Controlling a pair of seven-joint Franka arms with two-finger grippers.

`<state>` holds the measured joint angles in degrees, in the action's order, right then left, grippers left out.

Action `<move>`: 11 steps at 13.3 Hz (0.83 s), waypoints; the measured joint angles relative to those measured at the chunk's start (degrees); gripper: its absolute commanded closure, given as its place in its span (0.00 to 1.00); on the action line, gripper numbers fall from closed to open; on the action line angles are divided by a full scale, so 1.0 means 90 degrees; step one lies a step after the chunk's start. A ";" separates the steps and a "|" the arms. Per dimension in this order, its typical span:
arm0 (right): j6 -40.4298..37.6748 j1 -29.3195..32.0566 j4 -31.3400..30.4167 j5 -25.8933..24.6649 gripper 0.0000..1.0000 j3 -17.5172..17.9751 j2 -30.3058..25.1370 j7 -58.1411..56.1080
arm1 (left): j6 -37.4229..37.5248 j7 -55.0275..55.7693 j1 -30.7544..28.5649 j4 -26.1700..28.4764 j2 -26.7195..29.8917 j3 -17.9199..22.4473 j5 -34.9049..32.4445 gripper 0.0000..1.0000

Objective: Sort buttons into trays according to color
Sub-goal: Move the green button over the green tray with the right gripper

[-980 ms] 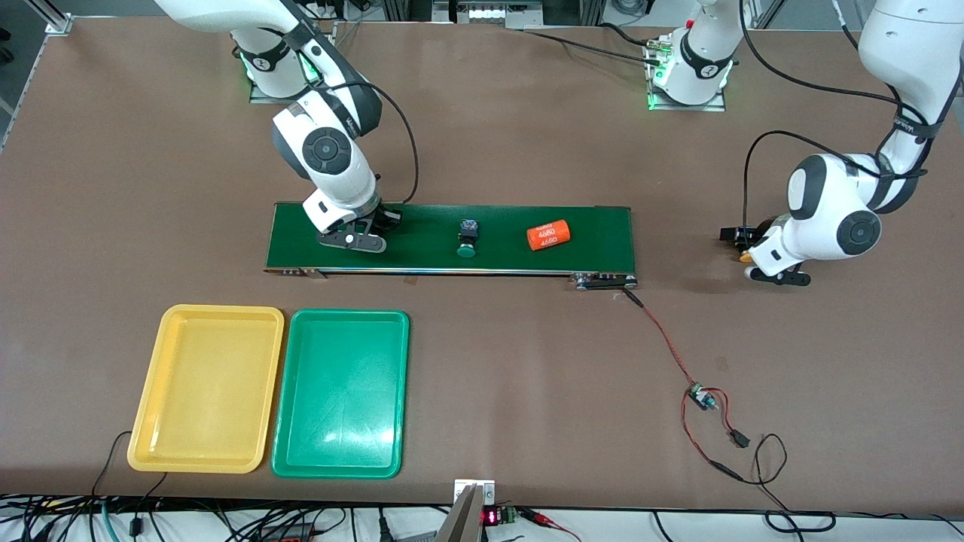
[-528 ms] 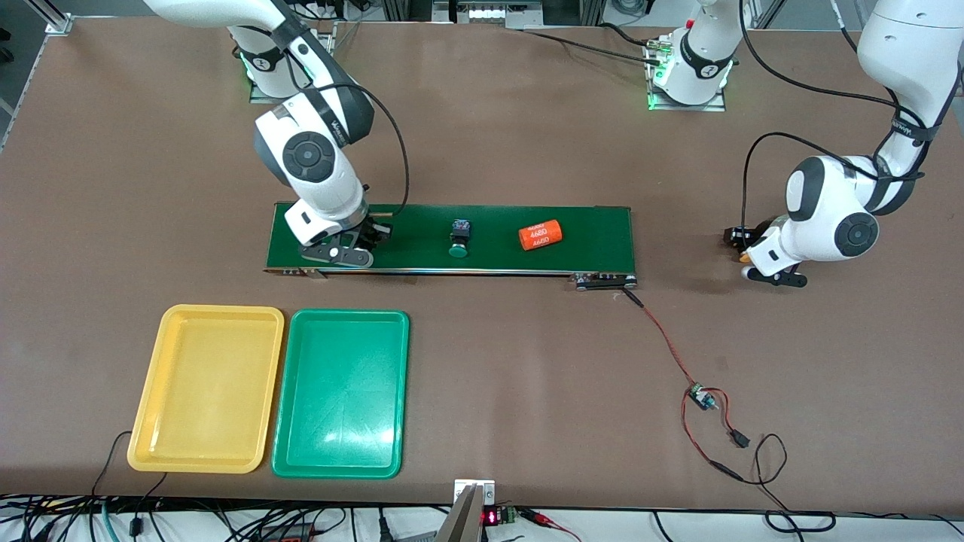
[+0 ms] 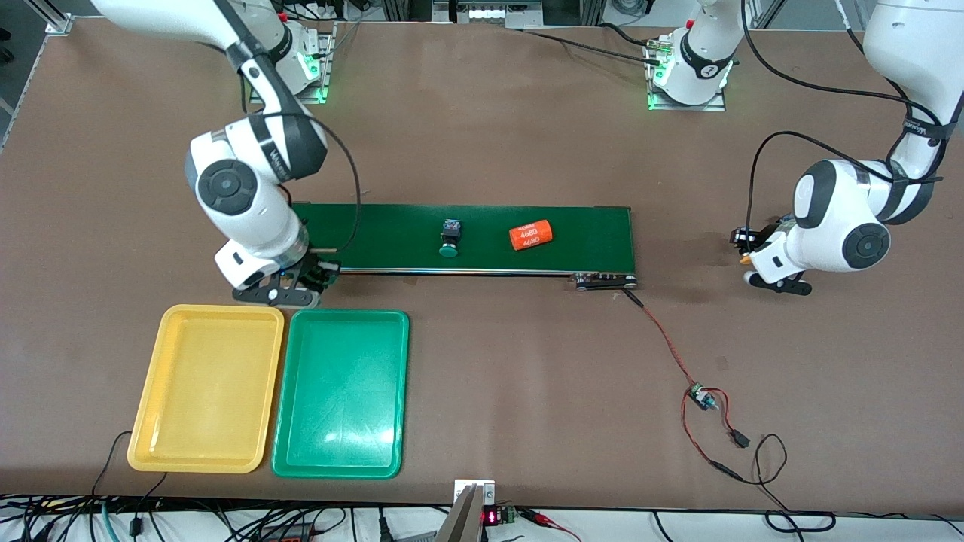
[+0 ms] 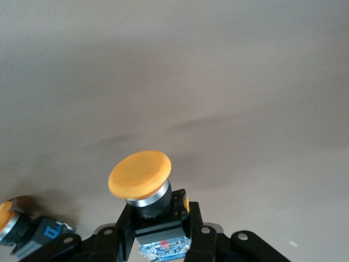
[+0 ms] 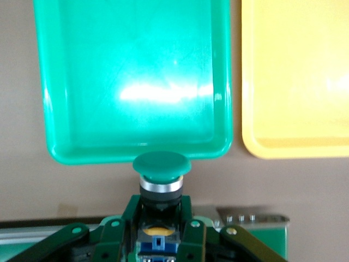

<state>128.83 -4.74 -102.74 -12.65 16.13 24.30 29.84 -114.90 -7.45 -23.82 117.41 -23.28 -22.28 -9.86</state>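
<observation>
Carrying a green button (image 5: 162,165), right claw (image 3: 280,290) needs to clear the green tray (image 3: 340,394) rim before releasing; left claw (image 4: 158,229) grips a yellow button (image 4: 140,174).

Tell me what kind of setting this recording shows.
Probably a robotics lab bench set up as a mock sorting line: a small conveyor belt on a brown table, loose wiring, and aluminium framing at the table's corner.

A second yellow button (image 4: 22,229) is cut off at the left wrist view's edge; both held buttons' bodies sit partly hidden between fingers.
</observation>
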 measured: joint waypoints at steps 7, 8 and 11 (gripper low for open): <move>0.1450 -0.0353 0.0312 -0.0332 0.77 -0.0608 0.1303 -0.0071 | 0.0233 0.0731 0.0212 -0.0409 0.0038 -0.1575 0.0390 0.85; 0.1456 -0.0425 0.0461 -0.0342 0.77 -0.0720 0.1415 -0.0076 | 0.0234 0.1125 0.0252 -0.0420 0.0034 -0.1746 0.0470 0.85; 0.1457 -0.0511 0.0756 -0.0343 0.77 -0.0889 0.1590 -0.0091 | 0.0127 0.2124 0.0536 -0.0419 -0.0064 -0.2119 0.0595 0.84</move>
<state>141.95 -9.34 -95.93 -15.73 8.13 38.61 29.02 -113.76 11.67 -19.00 113.64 -23.86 -41.34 -4.51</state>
